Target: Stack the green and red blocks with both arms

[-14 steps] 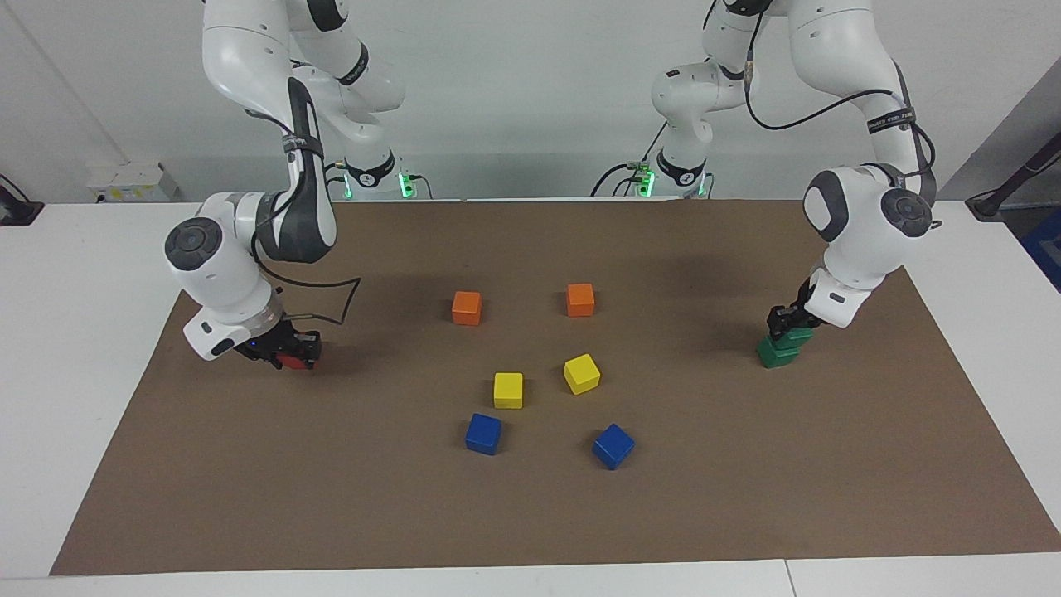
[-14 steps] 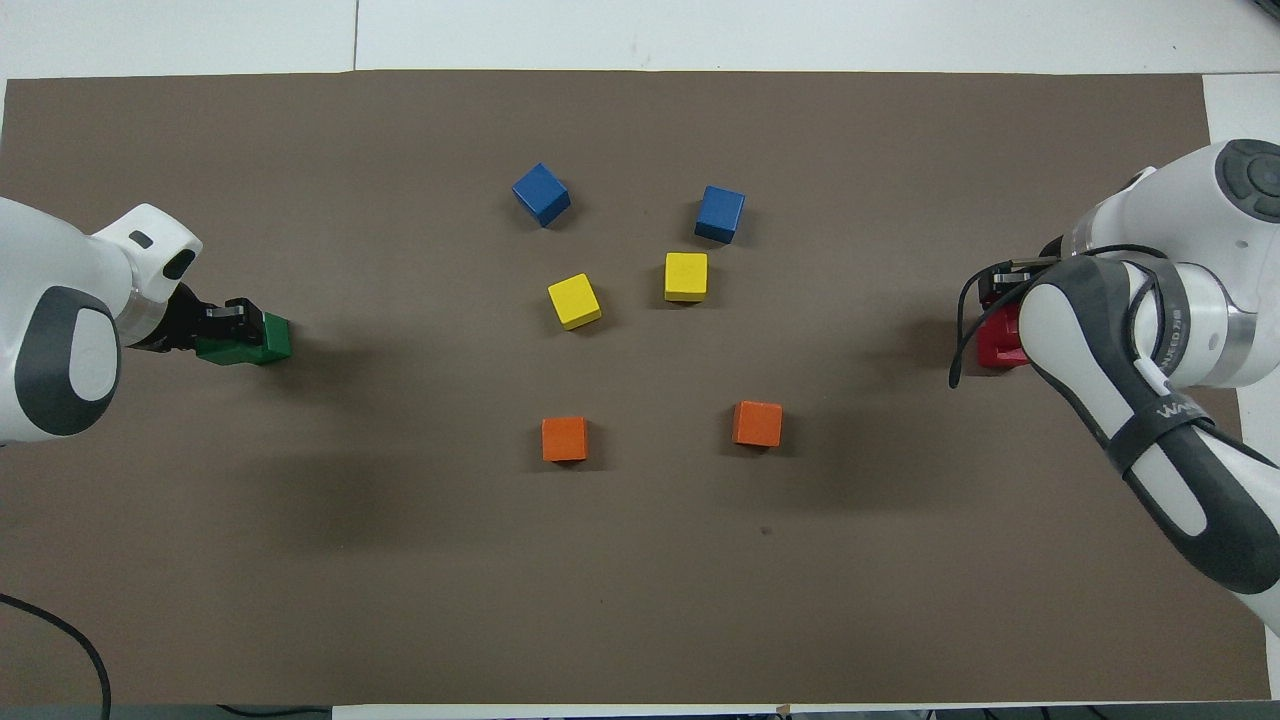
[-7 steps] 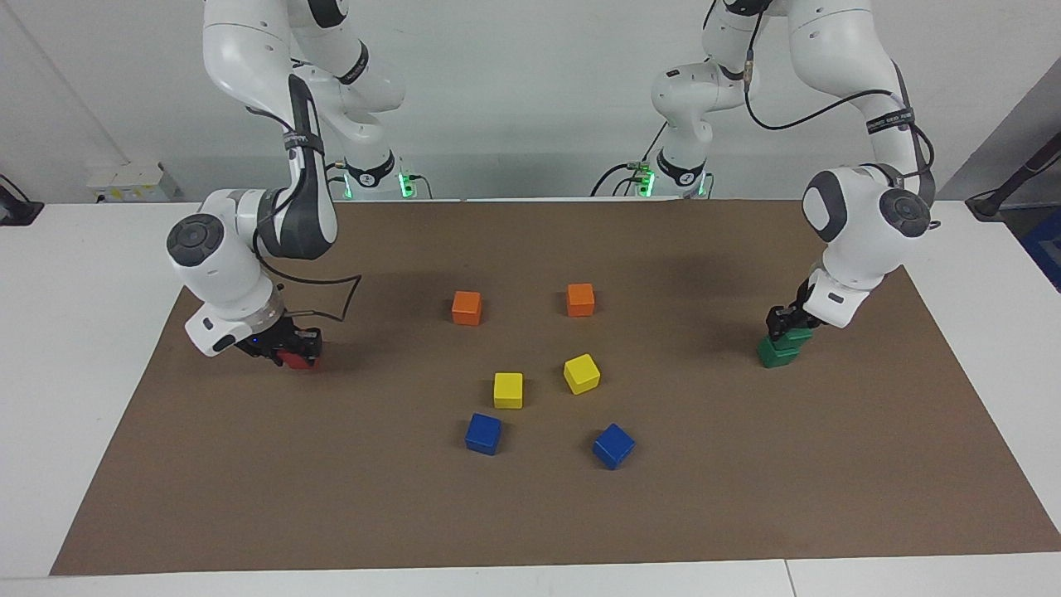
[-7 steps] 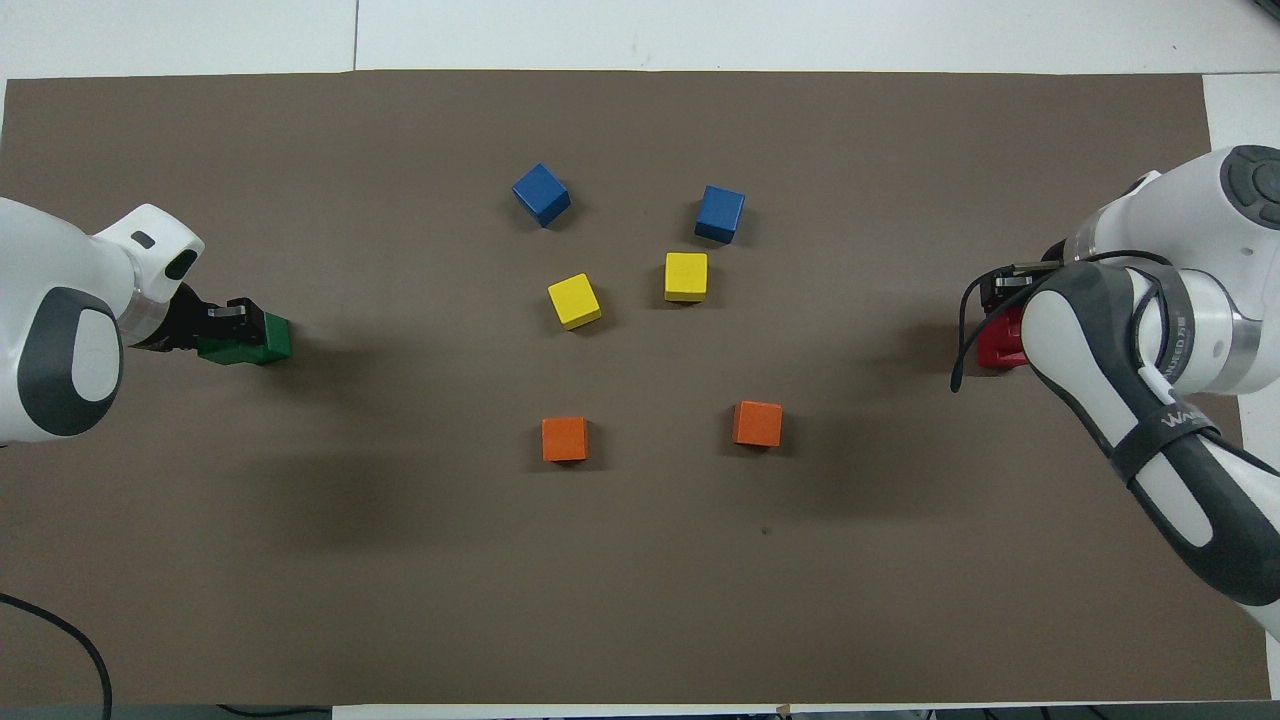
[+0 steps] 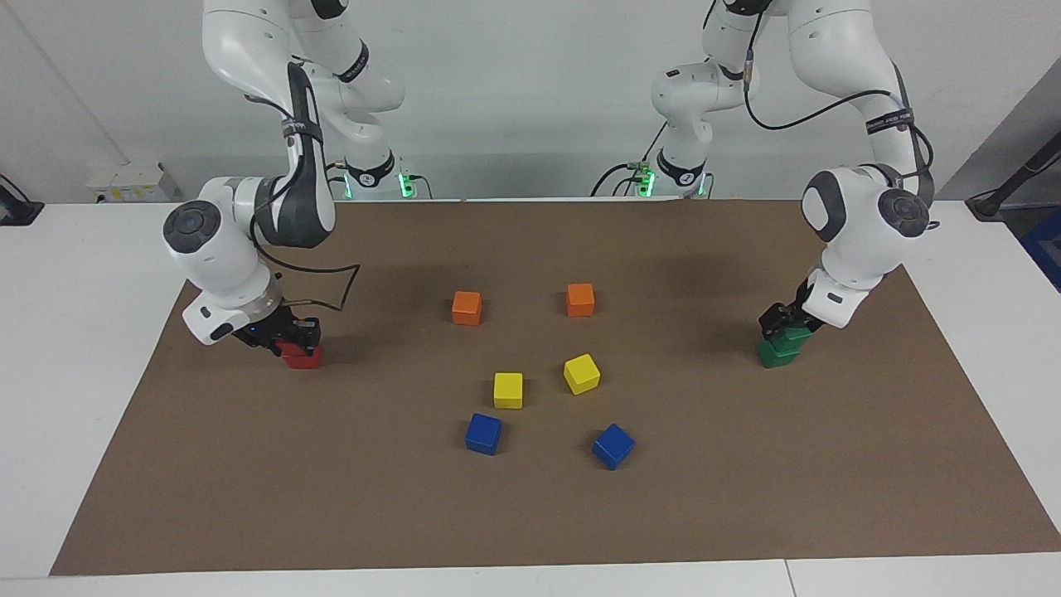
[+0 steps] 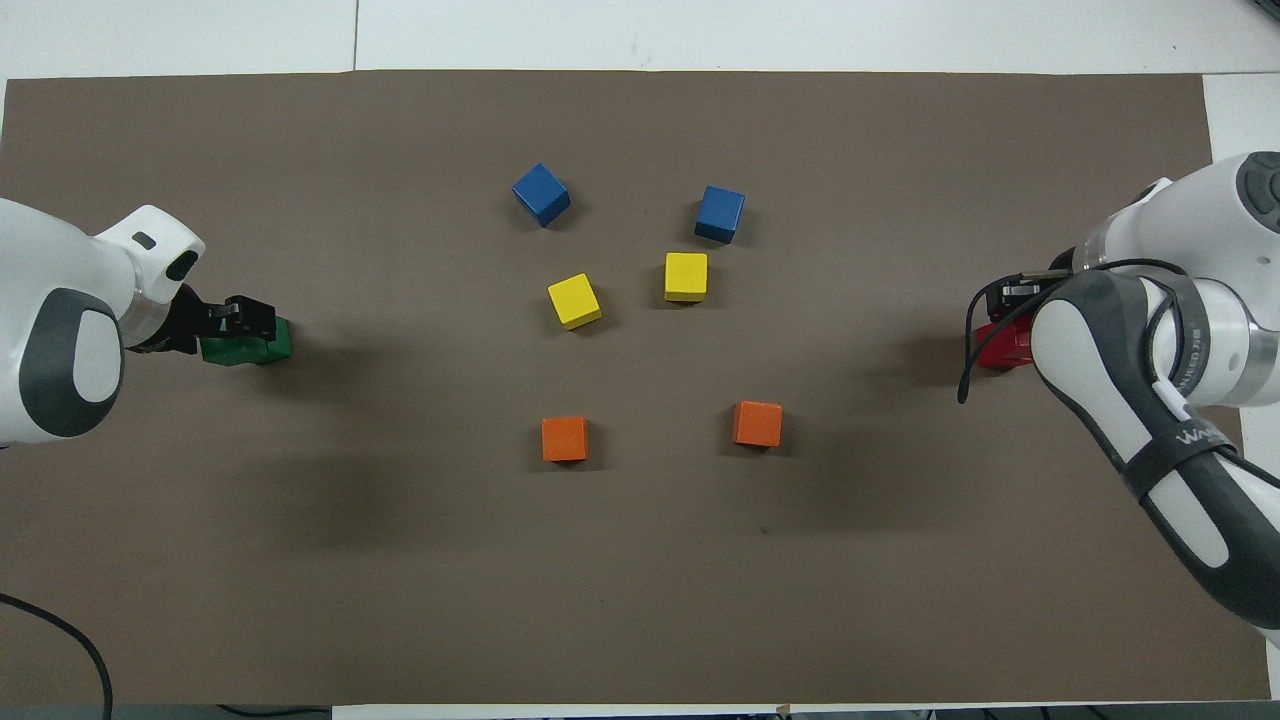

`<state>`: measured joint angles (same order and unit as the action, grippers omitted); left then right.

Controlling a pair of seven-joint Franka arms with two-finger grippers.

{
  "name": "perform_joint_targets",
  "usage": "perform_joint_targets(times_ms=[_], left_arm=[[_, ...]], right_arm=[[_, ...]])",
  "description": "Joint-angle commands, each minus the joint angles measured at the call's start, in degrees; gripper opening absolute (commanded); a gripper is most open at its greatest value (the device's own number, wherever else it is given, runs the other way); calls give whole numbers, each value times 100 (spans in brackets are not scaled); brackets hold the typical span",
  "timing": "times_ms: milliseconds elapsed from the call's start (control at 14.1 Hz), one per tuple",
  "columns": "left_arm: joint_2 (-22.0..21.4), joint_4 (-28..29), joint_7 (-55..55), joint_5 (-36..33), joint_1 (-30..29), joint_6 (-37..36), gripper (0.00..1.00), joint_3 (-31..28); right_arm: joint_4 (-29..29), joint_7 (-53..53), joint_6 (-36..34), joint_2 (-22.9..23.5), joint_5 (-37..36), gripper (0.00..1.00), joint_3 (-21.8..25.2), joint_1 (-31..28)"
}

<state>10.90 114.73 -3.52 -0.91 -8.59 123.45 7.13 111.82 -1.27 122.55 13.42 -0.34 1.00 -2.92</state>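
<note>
Both stacks looked built, or very nearly. At the left arm's end of the bench (image 5: 953, 348), the 2 green blocks (image 5: 779, 348) sat 1 on top of the other, the top one slightly offset from the bottom one. The left hand (image 5: 783, 319) was down at the top green block; in the overhead view the left hand (image 6: 240, 318) covered part of the green blocks (image 6: 250, 345). Whether its fingers were spread or pinching that block could not be told.

At the right arm's end, the red blocks (image 5: 300, 355) sat under the right hand (image 5: 290, 332). Only 1 red shape was clearly readable in the facing view; whether it was 2 blocks stacked or 1 could not be confirmed. In the overhead view the red blocks (image 6: 1003, 345) were mostly hidden by the right arm. The right hand's finger state could not be told either.

Judgement: green stack done apart from retreat, red stack probably the same; whether either hand had yet to release was open. What was left, as far as visible: both hands lift straight up without dragging the top blocks, any hand still pinching letting go first.

The 2 orange blocks (image 5: 467, 308), 2 yellow blocks (image 5: 508, 390) and 2 blue blocks (image 5: 483, 434) lay loose mid-bench, well apart from both stacks, not part of the job.
</note>
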Motion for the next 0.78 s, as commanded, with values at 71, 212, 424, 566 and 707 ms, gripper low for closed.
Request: perform_joint_targets(times_ms=[71, 212, 424, 566, 707], left_arm=[[-290, -212, 52, 56, 24, -450, 100, -18], [-544, -633, 70, 21, 24, -1100, 100, -10], [-685, -1565, 97, 21, -11, -2365, 100, -1], [-983, -1673, 88, 21, 24, -2737, 100, -1], [-1291, -1611, 88, 21, 33, -3123, 100, 8]], right_arm=[[243, -58, 93, -199, -10, 0, -47, -165], [278, -75, 111, -217, -10, 0, -47, -183], [322, -75, 128, -243, -10, 0, -47, -218], [331, -75, 172, -235, -10, 0, -47, -227], [375, -75, 207, -243, -10, 0, -47, -227]])
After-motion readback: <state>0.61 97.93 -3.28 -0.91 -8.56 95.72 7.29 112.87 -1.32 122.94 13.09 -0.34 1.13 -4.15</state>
